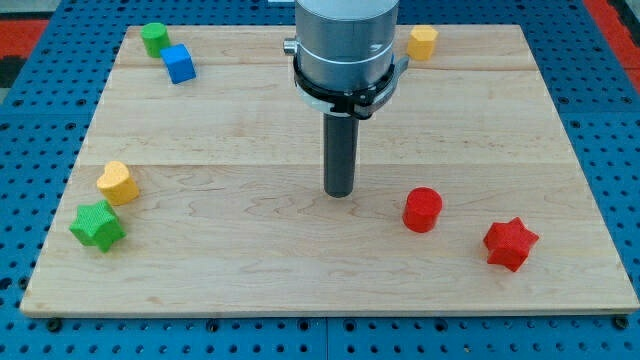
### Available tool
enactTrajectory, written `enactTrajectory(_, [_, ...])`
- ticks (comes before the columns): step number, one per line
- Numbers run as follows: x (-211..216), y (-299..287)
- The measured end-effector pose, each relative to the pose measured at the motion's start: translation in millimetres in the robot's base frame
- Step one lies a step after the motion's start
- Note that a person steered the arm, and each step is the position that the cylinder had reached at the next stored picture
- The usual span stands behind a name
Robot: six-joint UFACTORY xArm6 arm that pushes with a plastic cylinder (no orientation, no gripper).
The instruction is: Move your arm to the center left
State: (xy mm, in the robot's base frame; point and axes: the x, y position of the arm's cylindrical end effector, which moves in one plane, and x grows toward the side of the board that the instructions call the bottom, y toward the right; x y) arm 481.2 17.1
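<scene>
My tip rests on the wooden board near its middle, a little to the view's right of centre. At the view's left edge lie a yellow heart block and, just below it, a green star block. Both are far to the left of my tip. A red cylinder sits a short way to the right of my tip, and a red star lies further right and lower.
At the view's top left are a green cylinder-like block and a blue cube. A yellow block sits at the top, right of the arm's grey body. A blue pegboard surrounds the board.
</scene>
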Motion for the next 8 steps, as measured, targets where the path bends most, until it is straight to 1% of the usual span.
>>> enactTrajectory(1, [9.0,0.0])
enactTrajectory(7, [22.8,-13.0])
enactTrajectory(8, [-5.2,-39.2])
